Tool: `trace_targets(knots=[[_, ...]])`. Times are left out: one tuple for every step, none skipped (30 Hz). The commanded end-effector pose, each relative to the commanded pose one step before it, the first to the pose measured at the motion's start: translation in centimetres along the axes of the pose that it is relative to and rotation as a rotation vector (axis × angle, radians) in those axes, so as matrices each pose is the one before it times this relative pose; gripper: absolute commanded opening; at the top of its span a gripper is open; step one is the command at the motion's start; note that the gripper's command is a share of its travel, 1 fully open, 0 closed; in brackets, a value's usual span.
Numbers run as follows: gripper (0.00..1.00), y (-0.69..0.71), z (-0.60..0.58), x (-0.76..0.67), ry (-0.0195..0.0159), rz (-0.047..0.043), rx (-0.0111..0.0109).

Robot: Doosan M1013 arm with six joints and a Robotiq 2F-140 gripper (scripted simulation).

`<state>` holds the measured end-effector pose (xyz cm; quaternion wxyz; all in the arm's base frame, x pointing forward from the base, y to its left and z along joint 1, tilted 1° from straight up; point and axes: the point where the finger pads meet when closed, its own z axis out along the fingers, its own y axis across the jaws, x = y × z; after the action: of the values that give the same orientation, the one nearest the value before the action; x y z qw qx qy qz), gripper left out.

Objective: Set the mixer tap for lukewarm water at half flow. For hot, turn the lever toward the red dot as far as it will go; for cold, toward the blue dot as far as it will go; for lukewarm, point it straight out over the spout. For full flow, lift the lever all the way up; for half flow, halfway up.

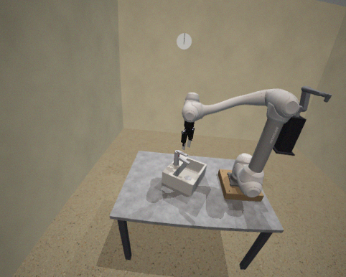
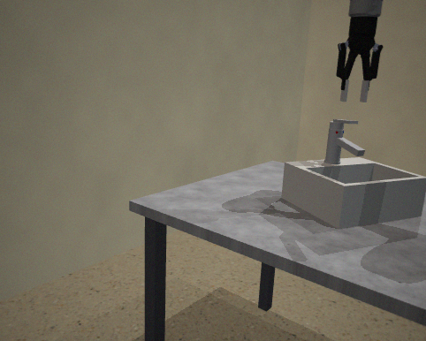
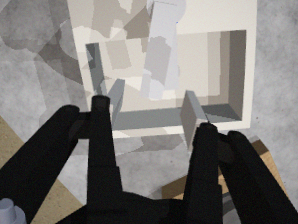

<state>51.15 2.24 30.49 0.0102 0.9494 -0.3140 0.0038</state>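
A grey mixer tap (image 2: 337, 141) stands at the back edge of a white square basin (image 2: 354, 190) on the grey table. Its lever (image 2: 346, 122) lies flat and low, pointing out over the spout (image 2: 353, 147). A red dot (image 2: 337, 132) shows on the tap body. My gripper (image 2: 353, 94) hangs above the tap, clear of the lever, fingers pointing down, partly open with nothing between them. In the top view the gripper (image 1: 186, 145) is above the tap (image 1: 179, 159). In the wrist view the tap (image 3: 161, 36) and basin (image 3: 166, 56) lie below my fingers.
The arm's base stands on a wooden block (image 1: 240, 186) on the table to the right of the basin. The basin (image 1: 184, 176) has a drain in its bottom. The table edge runs along the front and left.
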Motion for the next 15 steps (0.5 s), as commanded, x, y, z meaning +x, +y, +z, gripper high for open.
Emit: trace_targets(knots=[[0.39,-0.001,0.208,-0.001,-0.00006,-0.00001,0.00015],[0.39,0.0,0.0,0.0,0.0,0.0,0.0],[0.39,-0.002,0.136,0.0,0.0,0.0,0.0],[0.39,-0.002,0.142,0.0,0.0,0.0,0.0],[0.39,-0.003,0.147,0.001,0.0,0.0,0.0],[0.39,-0.003,0.152,0.001,0.0,0.0,0.0],[0.39,-0.003,0.156,0.0,0.0,0.0,0.0],[0.39,-0.003,0.16,0.0,0.0,0.0,0.0],[0.39,-0.003,0.162,0.001,0.0,0.0,0.0],[0.39,-0.003,0.165,0.0,0.0,0.0,0.0],[0.39,-0.003,0.166,0.0,0.0,0.0,0.0],[0.39,-0.003,0.166,0.001,0.0,0.0,0.0],[0.39,-0.003,0.166,0.0,0.0,0.0,0.0],[0.39,-0.003,0.165,0.001,0.0,0.0,0.0],[0.39,-0.003,0.164,0.001,0.0,0.0,0.0]])
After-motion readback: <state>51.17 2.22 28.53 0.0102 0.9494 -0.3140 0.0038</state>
